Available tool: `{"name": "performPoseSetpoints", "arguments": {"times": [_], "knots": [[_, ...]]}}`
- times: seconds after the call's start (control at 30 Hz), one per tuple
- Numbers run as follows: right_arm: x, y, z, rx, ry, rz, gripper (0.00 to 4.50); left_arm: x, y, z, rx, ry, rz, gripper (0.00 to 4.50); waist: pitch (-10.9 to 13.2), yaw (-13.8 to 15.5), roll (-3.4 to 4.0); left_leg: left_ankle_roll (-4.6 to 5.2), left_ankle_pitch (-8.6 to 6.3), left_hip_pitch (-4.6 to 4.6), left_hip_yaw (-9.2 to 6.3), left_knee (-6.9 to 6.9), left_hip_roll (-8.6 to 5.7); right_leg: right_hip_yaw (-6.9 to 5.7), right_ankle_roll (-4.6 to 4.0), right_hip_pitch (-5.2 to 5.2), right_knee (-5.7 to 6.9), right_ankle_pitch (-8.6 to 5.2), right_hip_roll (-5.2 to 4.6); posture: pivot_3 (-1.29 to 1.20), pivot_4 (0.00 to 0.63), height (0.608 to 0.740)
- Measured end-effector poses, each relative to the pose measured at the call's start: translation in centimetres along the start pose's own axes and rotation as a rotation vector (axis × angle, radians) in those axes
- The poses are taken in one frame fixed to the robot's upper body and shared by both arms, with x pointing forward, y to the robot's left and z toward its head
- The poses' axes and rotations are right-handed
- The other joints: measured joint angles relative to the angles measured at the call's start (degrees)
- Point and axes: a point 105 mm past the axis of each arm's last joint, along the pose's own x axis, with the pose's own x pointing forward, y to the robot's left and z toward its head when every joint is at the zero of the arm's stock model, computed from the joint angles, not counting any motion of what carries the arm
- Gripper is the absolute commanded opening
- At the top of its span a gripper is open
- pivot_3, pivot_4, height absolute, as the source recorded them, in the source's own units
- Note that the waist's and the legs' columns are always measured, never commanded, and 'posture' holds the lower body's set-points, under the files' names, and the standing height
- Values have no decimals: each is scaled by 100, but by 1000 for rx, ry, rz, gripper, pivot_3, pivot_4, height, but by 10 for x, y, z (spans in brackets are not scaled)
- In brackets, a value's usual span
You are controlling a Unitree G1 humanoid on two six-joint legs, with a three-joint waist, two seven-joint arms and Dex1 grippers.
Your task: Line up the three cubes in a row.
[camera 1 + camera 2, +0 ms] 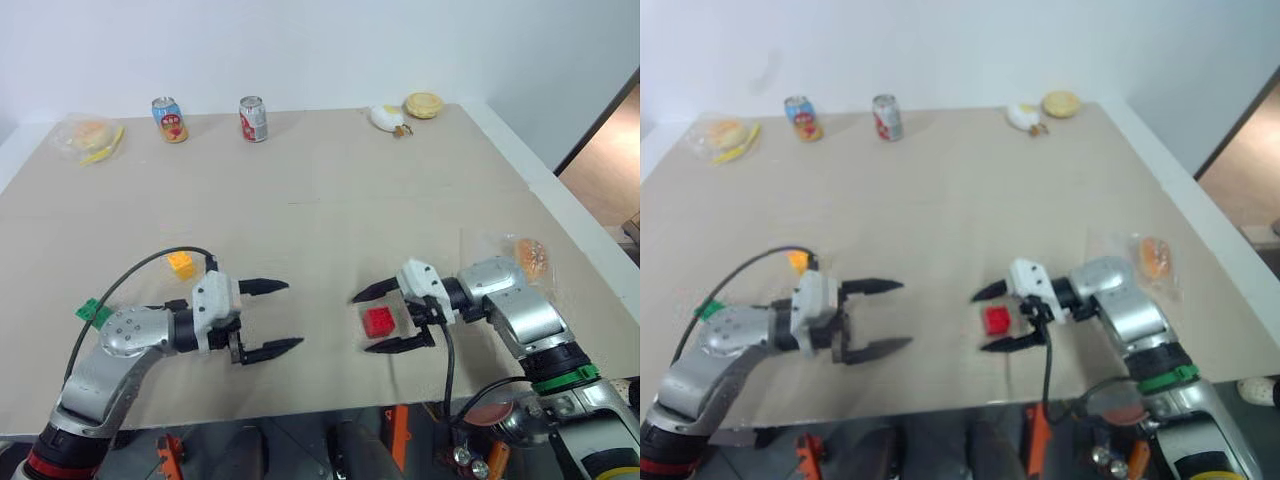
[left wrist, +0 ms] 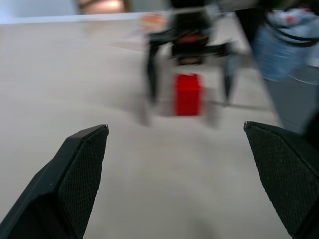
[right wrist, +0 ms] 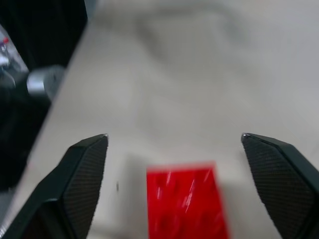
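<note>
Over the tan table (image 1: 330, 200), both arms reach inward, right fingers (image 1: 385, 345) spread around the red cube (image 1: 378, 321), left fingers (image 1: 268, 286) spread empty.

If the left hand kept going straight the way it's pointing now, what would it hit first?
Most likely the red cube: seen from the left wrist, it sits nearly centered ahead of the open left hand, between the right hand's spread fingers, with bare table before it. Whether the hand's height matches the cube's is unclear.

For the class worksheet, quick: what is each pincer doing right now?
Left pincer: open, holding nothing.
Right pincer: open, fingers either side of the red cube, not gripping it.
</note>
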Motion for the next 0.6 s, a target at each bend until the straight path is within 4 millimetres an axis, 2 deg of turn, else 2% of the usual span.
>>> {"name": "performPoseSetpoints", "arguments": {"times": [0.13,0.2,0.27,0.3,0.4,0.5,0.6], "knots": [[0,-10,49,-58,-136,-51,4414,-28,37,12,-13,-29,285,4500,2,-8,-7,0,0,1,-2,0,15,-4,-1,-1,0,0,13,0,150,740],[7,-15,61,-74,-186,-80,4414,-46,53,17,-19,-58,465,4500,2,-1,-8,-1,-1,0,-4,0,20,-8,-5,-1,0,-1,16,0,150,740],[14,-19,65,-65,-220,-99,4414,-58,61,18,-34,-85,614,4500,3,4,-9,-2,-1,-3,-2,0,18,-5,-5,-3,-1,-1,14,0,150,740],[20,-23,73,-74,-254,-109,4414,-76,67,16,-54,-102,799,4500,3,-3,-10,-4,-2,-5,2,0,19,1,-3,-5,-3,1,9,0,150,740],[28,-30,84,-103,-288,-116,4414,-108,68,4,-79,-62,1095,4500,4,3,-16,-7,-3,-5,2,1,14,2,-3,-4,-2,3,7,0,150,740],[43,-41,86,-129,-306,-103,4414,-141,54,-19,-143,13,1466,4500,1,2,-22,-7,-3,2,3,4,7,4,0,3,-2,6,1,0,150,740],[57,-45,82,-125,-299,-74,4414,-146,48,-32,-162,86,1616,4500,2,60,-33,-28,15,-11,-9,11,11,-22,-7,3,0,15,6,0,150,740]]}}
